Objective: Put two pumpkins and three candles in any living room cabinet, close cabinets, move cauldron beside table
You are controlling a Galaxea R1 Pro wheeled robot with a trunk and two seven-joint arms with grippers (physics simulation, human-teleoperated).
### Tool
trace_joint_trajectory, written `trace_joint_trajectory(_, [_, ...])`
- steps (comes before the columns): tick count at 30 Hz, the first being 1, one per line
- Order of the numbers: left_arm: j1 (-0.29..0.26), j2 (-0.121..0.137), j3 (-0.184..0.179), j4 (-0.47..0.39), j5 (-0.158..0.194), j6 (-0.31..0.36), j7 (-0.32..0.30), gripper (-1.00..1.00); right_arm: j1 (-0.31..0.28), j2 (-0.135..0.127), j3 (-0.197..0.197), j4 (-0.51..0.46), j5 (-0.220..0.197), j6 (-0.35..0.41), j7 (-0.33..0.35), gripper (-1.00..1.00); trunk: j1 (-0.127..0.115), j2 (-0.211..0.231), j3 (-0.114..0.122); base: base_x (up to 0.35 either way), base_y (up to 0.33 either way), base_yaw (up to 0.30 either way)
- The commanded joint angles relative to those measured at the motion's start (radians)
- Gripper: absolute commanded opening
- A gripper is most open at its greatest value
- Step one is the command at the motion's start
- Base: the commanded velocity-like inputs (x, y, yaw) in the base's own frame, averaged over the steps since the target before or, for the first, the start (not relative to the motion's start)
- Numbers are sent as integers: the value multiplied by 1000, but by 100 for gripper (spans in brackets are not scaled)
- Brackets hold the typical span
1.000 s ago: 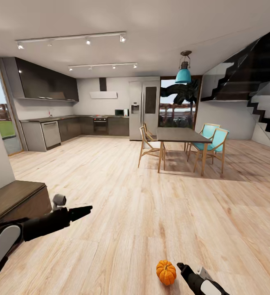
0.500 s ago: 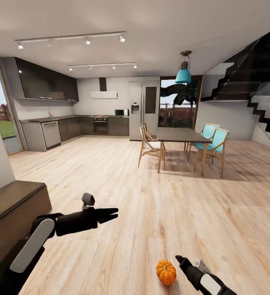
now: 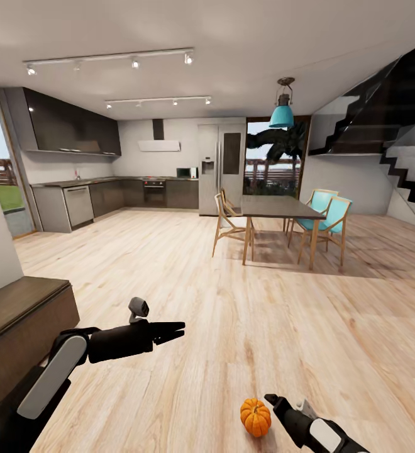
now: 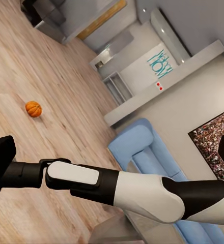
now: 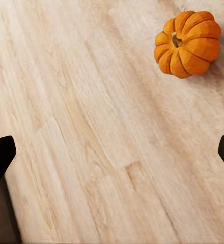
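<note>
My right claw [image 3: 271, 399], jaws spread wide, is hovering just beside the pumpkin [image 3: 256, 418] on the floor [image 3: 232, 327].

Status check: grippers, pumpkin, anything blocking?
Right gripper open, empty, beside pumpkin on floor. Left gripper empty, held forward. Nothing between.

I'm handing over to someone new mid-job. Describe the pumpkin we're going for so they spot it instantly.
From the dining table, come back along the light wooden floor toward the robot. The pumpkin sits on bare boards beside the right gripper. It is small, bright orange and ribbed, with a short dark stem, the only orange thing on the floor.
</note>
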Motion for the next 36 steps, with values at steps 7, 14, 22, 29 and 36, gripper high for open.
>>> trace_joint_trajectory(7, [-1, -1, -2, 0, -2, 2, -5, 100, -1, -5, -9, -1, 1, 7, 77, 100, 27, -50, -23, 0, 0, 0])
trace_joint_trajectory(14, [-1, 0, -4, -2, -2, 2, -6, 100, 0, -17, -8, -1, 1, 7, 153, 100, 54, -99, -45, 0, 0, 0])
trace_joint_trajectory(22, [-1, -3, -6, -2, -4, 2, -7, 100, 1, -20, -9, -2, 1, -18, 165, 100, 84, -155, -70, 0, 0, 0])
trace_joint_trajectory(29, [-1, -9, -11, -3, -4, 2, -5, 100, 1, -29, -8, -2, 1, -26, 166, 100, 111, -204, -92, 0, 0, 0])
trace_joint_trajectory(36, [0, -7, -10, -4, -4, 2, -9, 100, 1, -35, -8, -2, 1, -27, 166, 100, 138, -253, -114, 0, 0, 0])
